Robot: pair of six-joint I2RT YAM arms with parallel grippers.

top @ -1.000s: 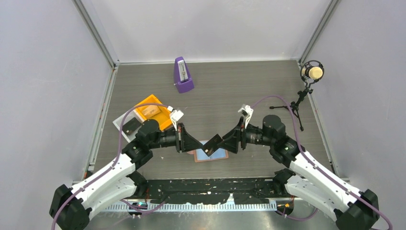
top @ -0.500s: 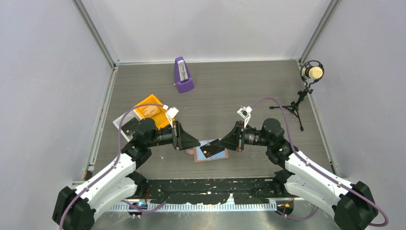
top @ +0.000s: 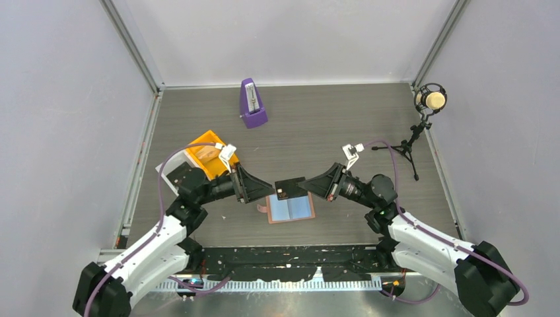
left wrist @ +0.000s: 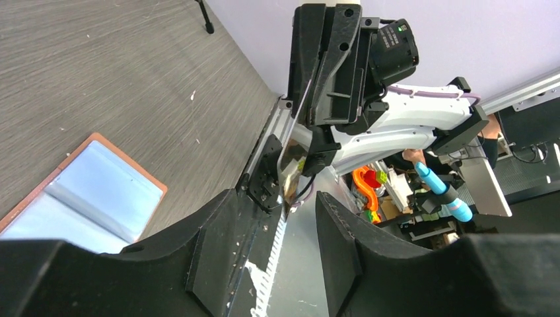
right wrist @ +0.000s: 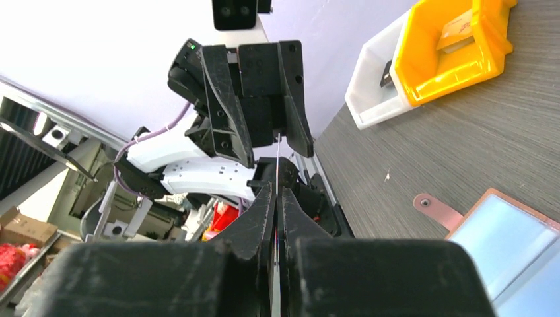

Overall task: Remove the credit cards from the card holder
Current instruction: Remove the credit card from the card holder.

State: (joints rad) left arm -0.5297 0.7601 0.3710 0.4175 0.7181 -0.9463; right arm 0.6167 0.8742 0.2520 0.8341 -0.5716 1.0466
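Note:
The card holder (top: 290,209) lies spread open on the table, blue-grey faces up, its tab (right wrist: 436,210) to the left. A dark credit card (top: 289,187) hangs in the air just above the holder's far edge. My right gripper (top: 308,185) is shut on the card's right end; in the right wrist view the card is a thin edge (right wrist: 278,155) between the closed jaws of that gripper (right wrist: 278,188). My left gripper (top: 269,187) stands open at the card's left end, not touching it. Its fingers (left wrist: 218,244) frame an empty gap, and the holder (left wrist: 86,191) lies to their left.
An orange tray (top: 210,155) and a white bin (top: 173,173) sit behind the left arm, something dark in the bin (right wrist: 386,74). A purple metronome (top: 253,104) stands at the back. A microphone on a small stand (top: 429,100) is at the right rear corner.
The right gripper shut on the card and took it over from the left one. The left gripper opened and let go of the card.

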